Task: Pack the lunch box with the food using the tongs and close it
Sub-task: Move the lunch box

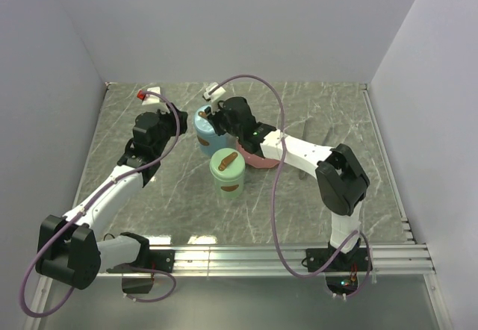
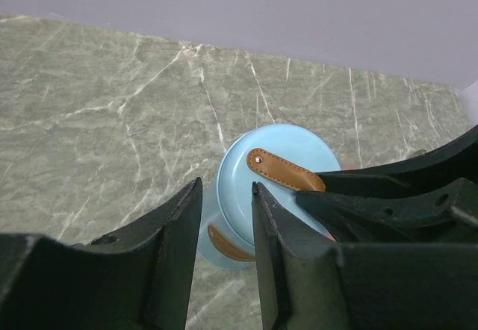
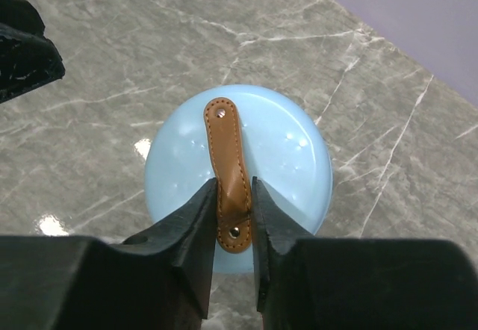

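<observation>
The lunch box [image 1: 205, 125] is a round light-blue tub with a lid [image 3: 291, 158] and a brown leather strap [image 3: 226, 147] across the top. My right gripper [image 3: 234, 187] reaches over it from the right, shut on the near end of the strap, one finger pressed to each side. My left gripper [image 2: 226, 187] hovers just left of the box with its jaws a little apart and nothing between them. The blue box [image 2: 276, 147] shows beyond its fingertips. The tongs lie on the table at the right, partly hidden by my right arm, and the food is out of view.
A green round tub [image 1: 226, 170] with its own brown strap stands just in front of the blue box. A pink plate [image 1: 254, 160] lies to its right, mostly hidden under my right arm. White walls enclose the marble table on three sides.
</observation>
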